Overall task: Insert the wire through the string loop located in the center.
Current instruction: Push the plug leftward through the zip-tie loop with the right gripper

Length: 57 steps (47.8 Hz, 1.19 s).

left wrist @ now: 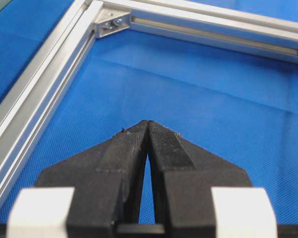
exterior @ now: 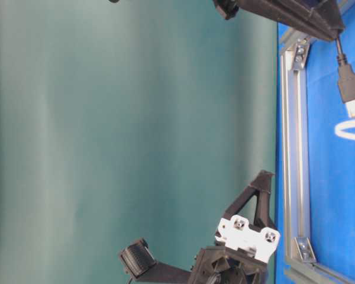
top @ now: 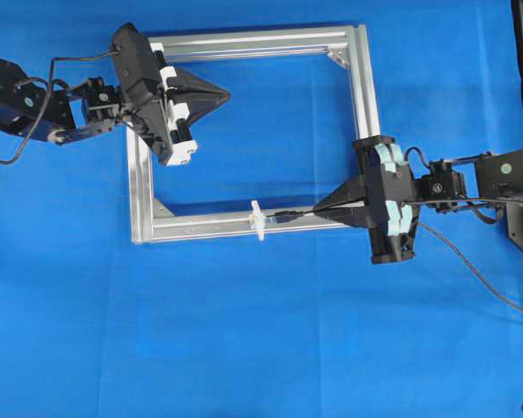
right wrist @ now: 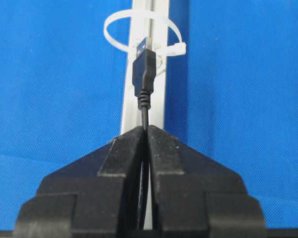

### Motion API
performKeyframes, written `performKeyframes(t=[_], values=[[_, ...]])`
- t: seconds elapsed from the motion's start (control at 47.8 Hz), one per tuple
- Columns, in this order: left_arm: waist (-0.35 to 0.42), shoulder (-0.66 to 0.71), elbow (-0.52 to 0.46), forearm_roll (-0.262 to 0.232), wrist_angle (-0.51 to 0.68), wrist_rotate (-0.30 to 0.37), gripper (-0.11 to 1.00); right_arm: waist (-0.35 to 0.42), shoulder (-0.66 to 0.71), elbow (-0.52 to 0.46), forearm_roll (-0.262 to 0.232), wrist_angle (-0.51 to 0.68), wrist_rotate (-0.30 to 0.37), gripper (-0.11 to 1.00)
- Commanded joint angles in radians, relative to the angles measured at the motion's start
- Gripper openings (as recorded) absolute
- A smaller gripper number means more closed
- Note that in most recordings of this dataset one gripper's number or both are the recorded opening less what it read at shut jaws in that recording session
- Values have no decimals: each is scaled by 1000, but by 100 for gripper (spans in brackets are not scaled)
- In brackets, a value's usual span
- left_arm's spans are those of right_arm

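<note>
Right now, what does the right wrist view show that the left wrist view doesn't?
Only the right wrist view shows the wire, pinched in the shut right fingers, its plug pointing at the string loop. Only the left wrist view shows the left fingers, shut on nothing, and the frame's corner bracket. Both show the aluminium frame on blue cloth.

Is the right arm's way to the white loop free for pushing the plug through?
Probably yes: the right gripper holds the wire with its plug just short of the loop, nothing between.
</note>
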State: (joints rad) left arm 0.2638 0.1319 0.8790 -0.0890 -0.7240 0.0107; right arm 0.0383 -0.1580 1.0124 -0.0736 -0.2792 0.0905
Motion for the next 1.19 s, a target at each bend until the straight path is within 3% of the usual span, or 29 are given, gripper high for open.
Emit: performKeyframes(t=[0.0,0.376,1.171], values=[[0,-31,-8,3,-8,0,0,-3,-9,-8,3,-9,0,-2],[0,-31,-9,3,-8,0,0,-3,49,-37,2,-60,0,-2],[0,-31,-8,3,-11,0,0,3,202,-213,3,-86,0,-2]])
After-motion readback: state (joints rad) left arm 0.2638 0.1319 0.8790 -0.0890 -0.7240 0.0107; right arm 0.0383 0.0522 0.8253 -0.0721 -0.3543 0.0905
